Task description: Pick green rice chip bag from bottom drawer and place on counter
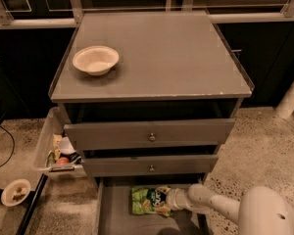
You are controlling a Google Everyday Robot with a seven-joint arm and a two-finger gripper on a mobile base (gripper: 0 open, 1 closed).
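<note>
The green rice chip bag (pixel 146 199) lies flat on the grey floor of the open bottom drawer (pixel 118 220), near its back. My gripper (pixel 164 203) reaches in from the right on a white arm and is at the bag's right edge, touching or overlapping it. The counter (pixel 166 58) is the flat grey cabinet top above, well above the gripper.
A white bowl (pixel 95 59) sits on the counter's left side. Two knobbed drawers (pixel 150 137) stand slightly open above the bottom drawer. A clear bin (pixel 53 148) of items is left of the cabinet, with a small dish (pixel 15 192) on the floor. A white post (pixel 290 99) stands at the right.
</note>
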